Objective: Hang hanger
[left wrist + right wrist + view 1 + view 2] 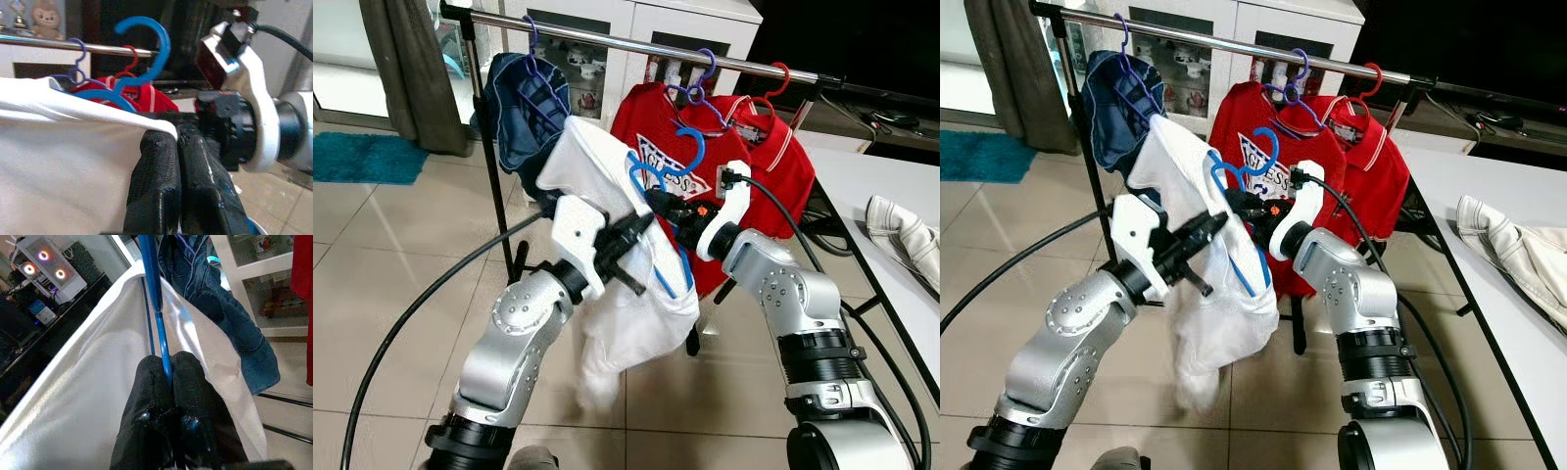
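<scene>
Right claw [168, 377] pinches blue hanger [680, 162] inside white garment [636, 304], left claw pinches garment's edge.

rail [636, 44] runs across at the back | denim garment [524, 108] hangs at its left end, two shirts [724, 147] toward its right | white garment [617, 264] on a hanger [671, 166] sits below and before the rail, between both grippers | table [862, 196] to the right, cloth [901, 230] on it | cabinet [636, 39] behind the rail
</scene>
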Controlling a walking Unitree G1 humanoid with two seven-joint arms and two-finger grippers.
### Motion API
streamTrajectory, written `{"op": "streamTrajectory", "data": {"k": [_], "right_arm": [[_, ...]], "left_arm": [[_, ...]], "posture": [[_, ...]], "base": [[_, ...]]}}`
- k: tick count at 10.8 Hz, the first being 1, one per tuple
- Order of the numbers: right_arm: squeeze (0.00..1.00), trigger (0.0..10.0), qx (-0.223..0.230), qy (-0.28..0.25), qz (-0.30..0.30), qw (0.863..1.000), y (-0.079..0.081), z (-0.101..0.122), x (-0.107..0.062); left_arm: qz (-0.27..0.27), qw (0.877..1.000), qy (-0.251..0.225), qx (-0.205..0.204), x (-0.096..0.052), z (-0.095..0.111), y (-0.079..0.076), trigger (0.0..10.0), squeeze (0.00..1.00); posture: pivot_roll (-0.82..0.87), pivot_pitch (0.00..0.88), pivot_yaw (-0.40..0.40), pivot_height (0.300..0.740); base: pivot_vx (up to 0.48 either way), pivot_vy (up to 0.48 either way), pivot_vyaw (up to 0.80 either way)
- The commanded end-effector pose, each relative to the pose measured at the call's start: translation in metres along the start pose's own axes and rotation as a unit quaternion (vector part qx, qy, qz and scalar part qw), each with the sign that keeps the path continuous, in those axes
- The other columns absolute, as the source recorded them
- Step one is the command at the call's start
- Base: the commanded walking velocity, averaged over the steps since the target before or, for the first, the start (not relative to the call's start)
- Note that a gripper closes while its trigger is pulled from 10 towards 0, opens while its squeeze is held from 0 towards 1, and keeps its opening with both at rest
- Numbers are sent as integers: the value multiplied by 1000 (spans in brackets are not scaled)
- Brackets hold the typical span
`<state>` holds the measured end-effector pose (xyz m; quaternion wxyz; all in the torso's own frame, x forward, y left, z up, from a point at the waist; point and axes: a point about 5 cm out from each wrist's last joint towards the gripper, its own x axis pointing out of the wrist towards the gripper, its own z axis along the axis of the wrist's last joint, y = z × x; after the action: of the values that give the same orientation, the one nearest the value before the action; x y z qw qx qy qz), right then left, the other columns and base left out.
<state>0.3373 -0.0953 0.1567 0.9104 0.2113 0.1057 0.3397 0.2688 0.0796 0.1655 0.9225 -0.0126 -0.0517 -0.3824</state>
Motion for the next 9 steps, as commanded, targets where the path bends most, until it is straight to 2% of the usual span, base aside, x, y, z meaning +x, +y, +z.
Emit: {"op": "streamTrajectory", "data": {"k": [1,2,3,5,6,7,8,9], "right_arm": [[0,0,-17,-16,-9,1000,-2,11,1],[0,0,-20,-23,-28,999,-7,13,1],[0,0,-22,-27,-28,999,-7,15,2],[0,0,-33,-30,-13,999,-3,19,1],[0,0,-41,-29,2,999,-2,22,0],[0,0,-44,-28,7,999,-2,22,0],[0,0,-45,-26,11,999,-1,22,1],[0,0,-46,-25,13,999,-1,23,1]], "left_arm": [[-39,999,-10,9,3,6,-12,0,0],[-49,999,-8,14,3,7,-14,0,0],[-34,999,8,26,3,3,-10,0,0],[63,994,60,59,0,-11,14,0,0],[126,985,98,71,-5,-21,30,10000,0],[106,991,81,25,-4,-19,25,10000,0],[76,995,64,5,-2,-16,16,10000,1000],[65,996,61,4,-1,-15,12,10000,1000]], "posture": [[135,0,-147,740],[138,0,-145,740],[137,0,-144,740],[137,0,-144,740],[135,0,-143,740],[134,0,-144,740],[134,0,-147,740],[135,0,-149,740]], "base": [[0,0,0],[0,0,0],[0,0,0],[0,0,0],[0,0,0],[0,0,0],[0,0,0],[0,0,0]]}}
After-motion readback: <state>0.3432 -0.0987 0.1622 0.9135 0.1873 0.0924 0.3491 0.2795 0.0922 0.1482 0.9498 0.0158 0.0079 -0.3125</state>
